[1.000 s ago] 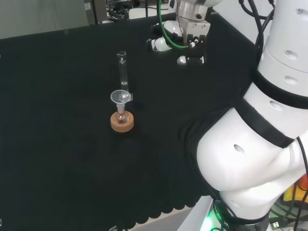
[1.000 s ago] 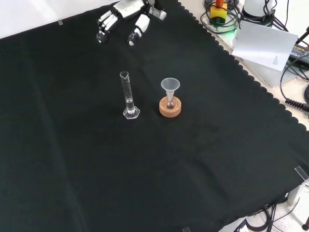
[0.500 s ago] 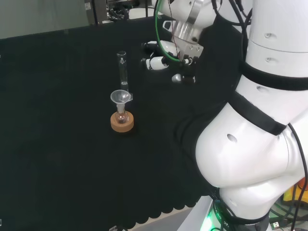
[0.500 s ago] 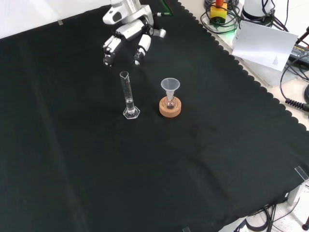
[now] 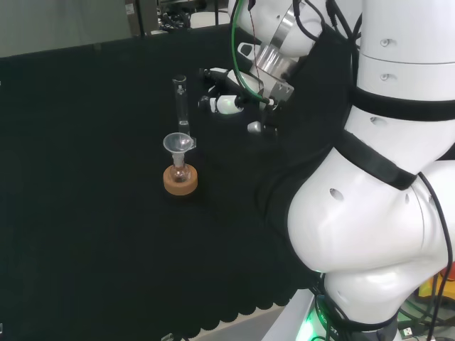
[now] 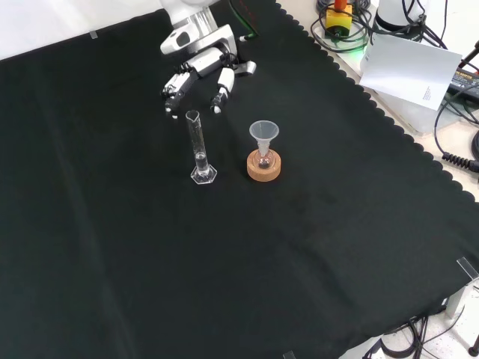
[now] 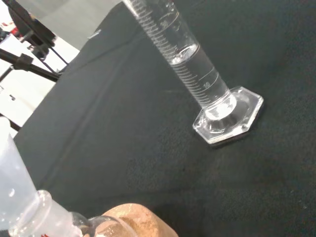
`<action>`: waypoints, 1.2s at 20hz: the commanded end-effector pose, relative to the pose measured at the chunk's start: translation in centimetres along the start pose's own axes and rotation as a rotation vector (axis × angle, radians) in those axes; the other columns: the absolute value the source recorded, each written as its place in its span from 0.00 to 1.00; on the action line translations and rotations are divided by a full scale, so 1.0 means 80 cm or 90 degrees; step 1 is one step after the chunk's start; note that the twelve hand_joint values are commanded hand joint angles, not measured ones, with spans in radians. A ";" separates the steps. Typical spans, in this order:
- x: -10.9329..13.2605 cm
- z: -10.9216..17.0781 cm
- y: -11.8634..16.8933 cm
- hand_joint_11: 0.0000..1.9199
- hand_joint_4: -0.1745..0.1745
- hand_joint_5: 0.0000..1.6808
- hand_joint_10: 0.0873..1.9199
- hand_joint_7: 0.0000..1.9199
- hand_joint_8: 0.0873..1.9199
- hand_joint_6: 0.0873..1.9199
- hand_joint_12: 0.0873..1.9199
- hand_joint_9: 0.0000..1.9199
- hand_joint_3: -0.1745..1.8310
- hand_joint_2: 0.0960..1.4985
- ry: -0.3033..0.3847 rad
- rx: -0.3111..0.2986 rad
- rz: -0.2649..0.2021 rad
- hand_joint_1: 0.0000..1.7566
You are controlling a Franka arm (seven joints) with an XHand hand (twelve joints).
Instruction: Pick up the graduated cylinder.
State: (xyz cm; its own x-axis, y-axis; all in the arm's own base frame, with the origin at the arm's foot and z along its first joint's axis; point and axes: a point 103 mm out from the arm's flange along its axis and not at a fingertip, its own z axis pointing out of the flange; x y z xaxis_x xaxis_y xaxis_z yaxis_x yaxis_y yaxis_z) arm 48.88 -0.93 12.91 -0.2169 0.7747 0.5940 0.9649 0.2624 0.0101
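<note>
Since a second ago the hand [image 6: 200, 66] has come down from the far edge of the cloth toward the graduated cylinder [image 6: 199, 147], and in the front view its fingertips [image 6: 172, 96] now hang just above and behind the cylinder's lip, apart from it. The fingers are spread and relaxed, holding nothing. In the head view the hand [image 5: 229, 104] sits just right of the cylinder [image 5: 182, 106], with a narrow gap between them.

The cylinder stands upright near the middle of the black cloth [image 6: 112, 247], well away from every edge. Just beside it, to the right in the front view, a small flask with a clear funnel [image 6: 263, 133] in its neck sits in a cork ring [image 6: 265, 167]. Open cloth lies all round to the left and toward the front view's bottom.

Up close in the wrist view, the cylinder [image 7: 190, 64] is clear, marked with fine graduation lines, holds a little clear liquid, and rests on a hexagonal foot [image 7: 230, 117].
</note>
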 end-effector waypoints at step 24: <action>-0.005 0.060 0.042 0.20 0.50 0.26 0.23 0.23 0.26 0.00 0.66 0.34 0.00 0.64 0.156 -0.044 -0.148 0.50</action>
State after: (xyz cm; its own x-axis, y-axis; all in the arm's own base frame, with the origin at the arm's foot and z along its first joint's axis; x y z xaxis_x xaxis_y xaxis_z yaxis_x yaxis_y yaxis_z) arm 51.39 1.92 8.96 -0.3792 0.5592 0.7372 0.9123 0.3593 0.1967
